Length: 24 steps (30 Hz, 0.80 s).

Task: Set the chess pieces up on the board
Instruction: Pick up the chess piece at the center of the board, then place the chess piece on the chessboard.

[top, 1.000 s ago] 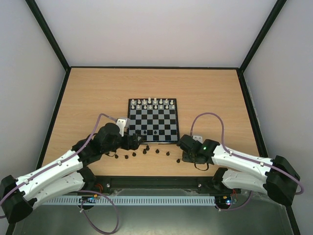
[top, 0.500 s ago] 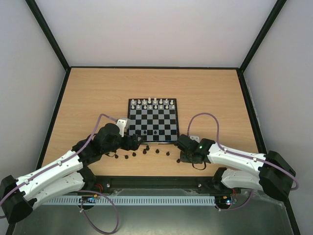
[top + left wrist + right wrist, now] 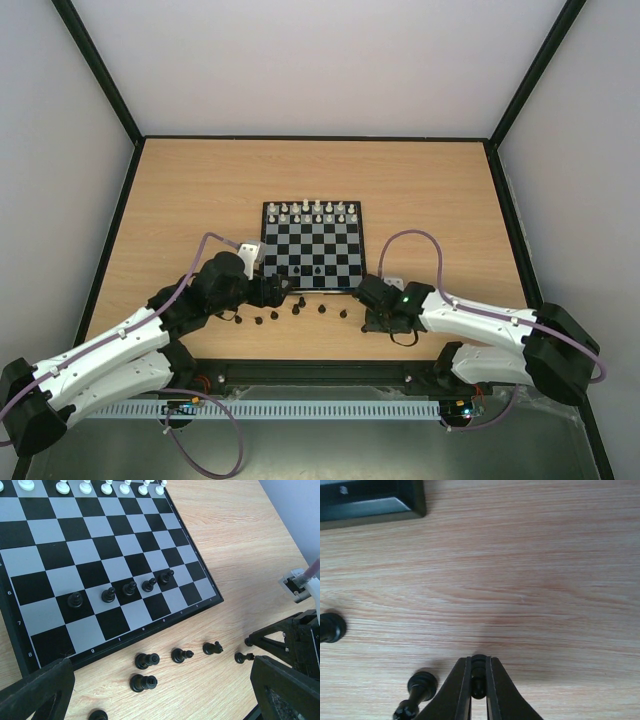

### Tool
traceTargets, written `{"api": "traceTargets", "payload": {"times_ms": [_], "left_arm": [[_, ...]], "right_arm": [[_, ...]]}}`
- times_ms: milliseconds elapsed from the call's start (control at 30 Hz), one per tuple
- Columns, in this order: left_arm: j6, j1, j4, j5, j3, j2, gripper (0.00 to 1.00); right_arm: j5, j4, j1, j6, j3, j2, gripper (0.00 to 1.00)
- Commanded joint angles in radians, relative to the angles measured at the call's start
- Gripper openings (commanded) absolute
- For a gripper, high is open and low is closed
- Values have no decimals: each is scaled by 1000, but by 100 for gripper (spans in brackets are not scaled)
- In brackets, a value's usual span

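the small square chessboard with black and silvery-white squares and a dark border (image 3: 313, 245) was seen lying near the middle of the light wooden table (image 3: 200, 200). tiny white chess pieces (image 3: 318, 210) were lined up along its far side. in the left wrist view, five tiny black pawns (image 3: 130, 588) were set in a line on the second row from the near edge. further small black chess pieces (image 3: 182, 655) were scattered on the wood just in front of the board's near edge, standing upright on their bases. the left gripper (image 3: 162, 690) was shown released, its jaws spread wide, low over these loose pieces by the board's near left part. the right gripper (image 3: 478, 661) was shown clenched on one small black piece (image 3: 478, 684), pinched between the fingertips off the board, beside its near right corner; whether this piece touched the wood could not be told. two more black pieces were recorded just to its left, one standing upright and one cut by the frame edge (image 3: 331, 627).
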Motion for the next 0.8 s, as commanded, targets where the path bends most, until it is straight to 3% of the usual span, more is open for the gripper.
{"api": "traceTargets", "payload": {"times_ms": [0, 267, 767], "left_arm": [[0, -4, 9, 2, -7, -3, 99], [-14, -4, 6, -40, -6, 21, 99], [-63, -3, -16, -157, 35, 62, 99]], "right_arm": [[41, -76, 18, 0, 72, 11, 3], [125, -158, -9, -140, 291, 97, 5], [-72, -47, -260, -507, 548, 425, 1]]}}
